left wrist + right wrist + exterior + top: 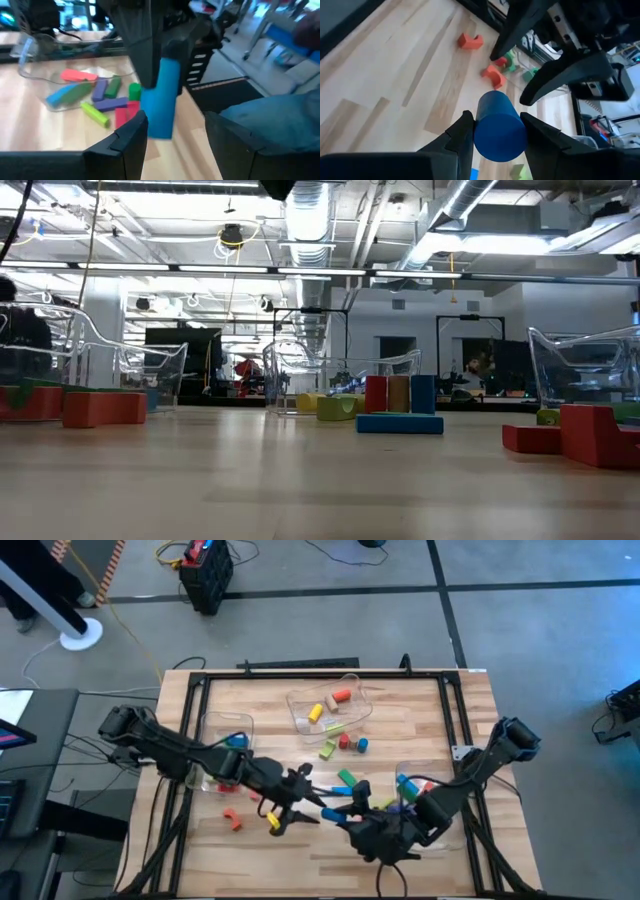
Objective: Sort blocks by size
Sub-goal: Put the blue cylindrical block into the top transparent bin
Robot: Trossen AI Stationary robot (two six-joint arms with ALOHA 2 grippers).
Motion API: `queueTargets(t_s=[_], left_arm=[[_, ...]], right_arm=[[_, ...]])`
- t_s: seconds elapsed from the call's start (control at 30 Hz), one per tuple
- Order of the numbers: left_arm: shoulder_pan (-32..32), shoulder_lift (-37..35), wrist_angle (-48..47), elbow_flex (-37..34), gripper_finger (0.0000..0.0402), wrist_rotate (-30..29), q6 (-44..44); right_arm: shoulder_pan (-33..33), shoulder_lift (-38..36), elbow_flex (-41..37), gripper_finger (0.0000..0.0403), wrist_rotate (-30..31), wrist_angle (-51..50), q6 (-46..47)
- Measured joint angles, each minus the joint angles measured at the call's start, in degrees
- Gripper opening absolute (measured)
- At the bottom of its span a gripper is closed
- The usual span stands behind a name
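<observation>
A blue cylinder (pixel 500 131) is in my right gripper (pixel 495 127), near the table's front middle in the high view (pixel 331 812). My left gripper (pixel 175 145) is open and faces it from the table's left. Its two fingers stand on either side of the cylinder's free end (pixel 160 127); I cannot tell whether they touch it. In the high view my left gripper (pixel 312 808) and my right gripper (pixel 348 818) nearly meet. Neither gripper shows in the low view. My right gripper pinches the blue cylinder by its round side (pixel 479 131) between its two fingers. The fingers come about level from the table's right and lie along the cylinder. Its far end (pixel 162 100) sticks out past them toward my left gripper. It is clear of the table.
A clear bin (pixel 355 690) at the far middle holds yellow and red blocks. A bin (pixel 215 725) stands at the left. A bin (pixel 30 67) at the right holds several blocks. Loose blocks lie around: red arches (pixel 232 820), a green block (pixel 328 748), a yellow one (pixel 273 822).
</observation>
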Motion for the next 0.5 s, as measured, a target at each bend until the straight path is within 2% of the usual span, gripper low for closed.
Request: queueTargets(t_s=[0.07, 0.23, 0.5], left_arm=[[0.82, -0.01, 0.58, 0.00, 0.0193, 2.22, -1.47], [2.07, -0.02, -0.35, 0.00, 0.0193, 2.36, -3.62], [2.61, -0.02, -1.97, 0.00, 0.0193, 5.44, -4.32]], right_arm=[[-0.74, 0.48, 0.00, 0.0166, -1.12, 0.97, -1.21], [-1.75, 1.41, -0.02, 0.0166, -3.13, 2.12, -3.97], [-2.14, 1.33, 0.57, 0.0165, -3.02, 4.74, -7.43]])
